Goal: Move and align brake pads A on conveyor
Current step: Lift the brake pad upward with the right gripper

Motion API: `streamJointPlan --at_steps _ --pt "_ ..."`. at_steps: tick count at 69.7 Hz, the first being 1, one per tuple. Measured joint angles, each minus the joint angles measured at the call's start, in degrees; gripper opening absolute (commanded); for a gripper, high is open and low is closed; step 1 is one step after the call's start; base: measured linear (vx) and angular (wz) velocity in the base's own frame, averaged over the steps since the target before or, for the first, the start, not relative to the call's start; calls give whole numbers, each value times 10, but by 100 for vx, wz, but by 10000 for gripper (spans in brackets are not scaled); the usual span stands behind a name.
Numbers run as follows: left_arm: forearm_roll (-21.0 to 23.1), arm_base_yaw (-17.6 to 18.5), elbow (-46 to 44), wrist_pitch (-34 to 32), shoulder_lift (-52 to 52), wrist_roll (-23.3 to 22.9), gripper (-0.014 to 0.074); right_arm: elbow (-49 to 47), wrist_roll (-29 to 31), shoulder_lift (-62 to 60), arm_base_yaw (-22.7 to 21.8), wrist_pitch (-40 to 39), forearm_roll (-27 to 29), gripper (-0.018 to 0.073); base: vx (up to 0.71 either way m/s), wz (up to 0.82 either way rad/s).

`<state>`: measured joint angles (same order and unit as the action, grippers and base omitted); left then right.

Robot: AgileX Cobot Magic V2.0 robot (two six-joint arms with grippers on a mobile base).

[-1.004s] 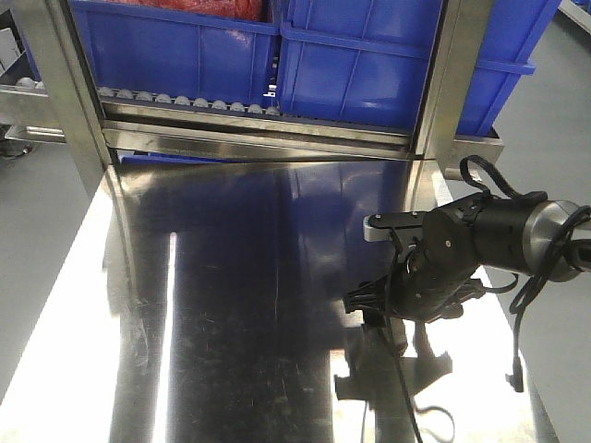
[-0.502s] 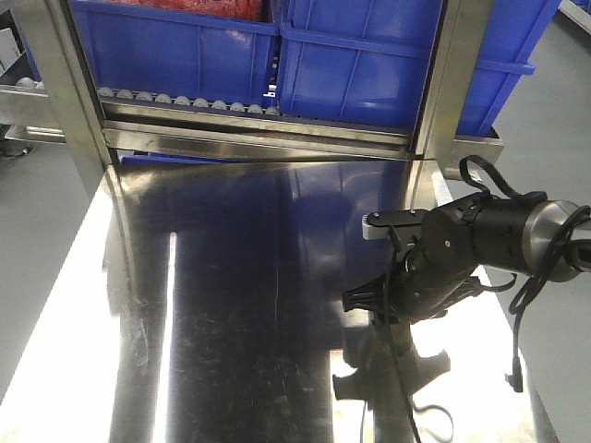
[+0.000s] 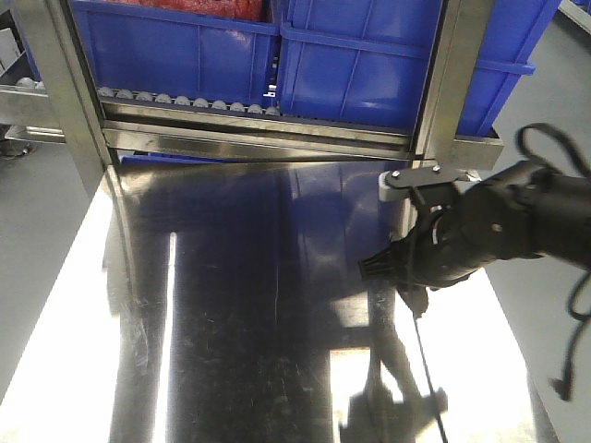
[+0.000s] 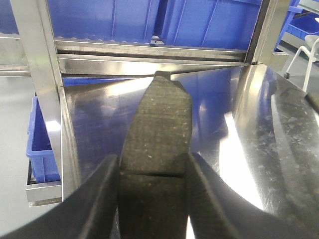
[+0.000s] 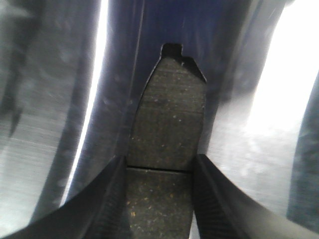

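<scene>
Here, closest in the left wrist view, our left gripper [image 4: 153, 172] is clamped on a brake pad [image 4: 160, 119], its fingers pressing the long edges right at the groove. The pad juts forward above the steel tabletop [image 4: 249, 134]. Our right gripper [image 5: 159, 172] likewise grips a second brake pad [image 5: 169, 109], held over the same shiny surface. Farther back, the roller rack [image 3: 185, 97] carries blue bins [image 3: 175, 51].
</scene>
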<state>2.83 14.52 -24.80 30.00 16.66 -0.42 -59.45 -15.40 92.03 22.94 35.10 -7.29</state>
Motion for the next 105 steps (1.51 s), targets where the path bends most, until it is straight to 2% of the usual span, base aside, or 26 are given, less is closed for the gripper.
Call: streamJointPlan --at_steps 22,33,60,72,105 --pt "0 0 0 0 0 0 104 165 1 -249 0 -74 -55 109 0 0" --pt "0 0 0 0 0 0 104 237 1 -396 0 -80 -82 109 0 0" --pt "0 0 0 0 0 0 104 382 1 -732 0 -75 -93 111 0 0" --pt "0 0 0 0 0 0 104 399 2 -784 0 -73 -95 111 0 0" --pt "0 0 0 0 0 0 104 400 2 -785 0 -74 -96 111 0 0"
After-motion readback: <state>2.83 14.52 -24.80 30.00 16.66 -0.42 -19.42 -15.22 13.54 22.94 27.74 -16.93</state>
